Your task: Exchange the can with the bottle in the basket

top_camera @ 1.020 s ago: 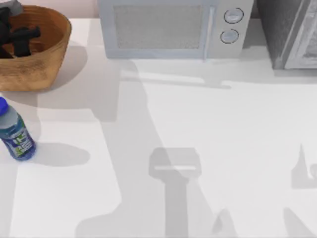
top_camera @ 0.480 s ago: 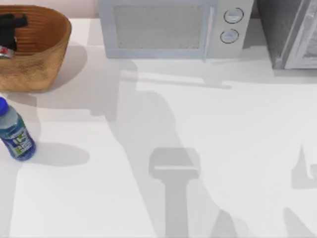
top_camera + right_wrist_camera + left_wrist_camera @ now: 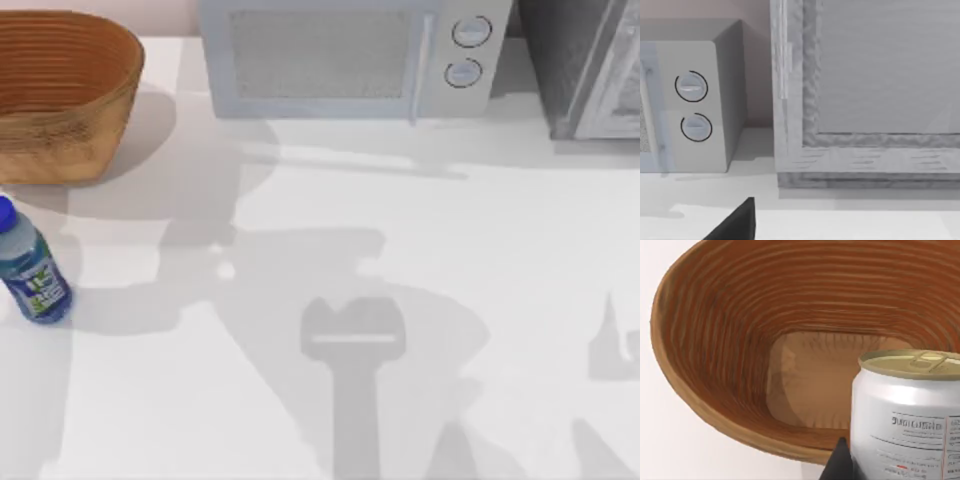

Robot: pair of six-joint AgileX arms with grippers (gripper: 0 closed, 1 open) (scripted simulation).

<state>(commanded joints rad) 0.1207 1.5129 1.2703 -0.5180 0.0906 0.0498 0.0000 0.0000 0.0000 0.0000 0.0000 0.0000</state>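
In the left wrist view the white can (image 3: 905, 405) with its dull gold top hangs close to the camera, above and in front of the basket (image 3: 715, 340). My left gripper (image 3: 900, 471) is shut on the can, with one dark fingertip (image 3: 840, 462) beside its wall. The orange-brown wicker basket (image 3: 60, 125) stands at the table's far left corner with nothing inside it. The bottle (image 3: 30, 268), blue-capped with a blue-and-green label, stands upright on the table in front of the basket, near the left edge. My right gripper (image 3: 737, 222) hangs over the table at the right.
A white microwave (image 3: 345, 55) with two round knobs stands along the back edge. A grey cabinet (image 3: 590, 65) fills the back right corner. Arm shadows lie across the white table (image 3: 450, 250) in the middle.
My left gripper, seen low inside the basket with the can, has lifted out and left the top view. The basket now holds nothing. The bottle has not moved.
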